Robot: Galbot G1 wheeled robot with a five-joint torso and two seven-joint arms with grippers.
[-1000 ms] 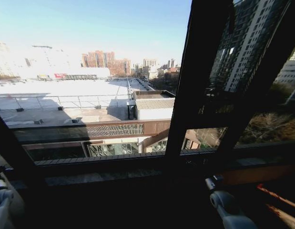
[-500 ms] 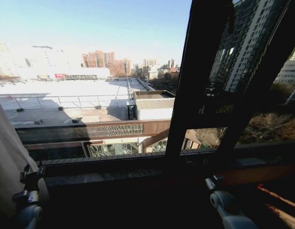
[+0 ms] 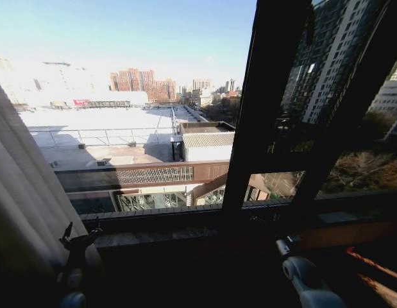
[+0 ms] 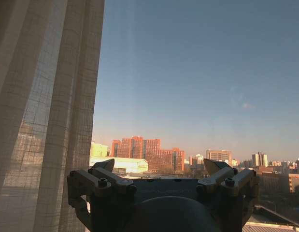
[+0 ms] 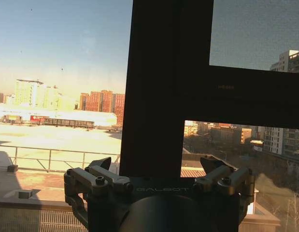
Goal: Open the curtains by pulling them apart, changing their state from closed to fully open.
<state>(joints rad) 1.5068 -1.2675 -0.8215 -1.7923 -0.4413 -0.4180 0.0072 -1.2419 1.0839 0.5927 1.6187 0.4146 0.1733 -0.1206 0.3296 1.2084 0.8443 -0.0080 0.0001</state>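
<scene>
A sheer white pleated curtain point(image 3: 28, 192) hangs along the left edge of the window, and in the left wrist view the curtain point(image 4: 48, 111) stands just beside my left gripper. My left gripper point(image 3: 81, 235) is low at the curtain's right edge, by the sill. It is open point(image 4: 160, 166), with nothing between its fingers. My right gripper point(image 3: 283, 246) is low at the right, below the sill, and is open point(image 5: 159, 166) facing the dark window post point(image 5: 163, 82). The rest of the glass is uncovered.
A dark window sill point(image 3: 185, 221) runs across in front of me. A thick dark window post point(image 3: 262, 96) divides the glass right of centre. Orange-lit floor point(image 3: 378, 269) shows at the lower right.
The curtain has spread rightward from the left edge across more of the glass. My left gripper has moved right along with the curtain's edge. The right arm has not moved.
</scene>
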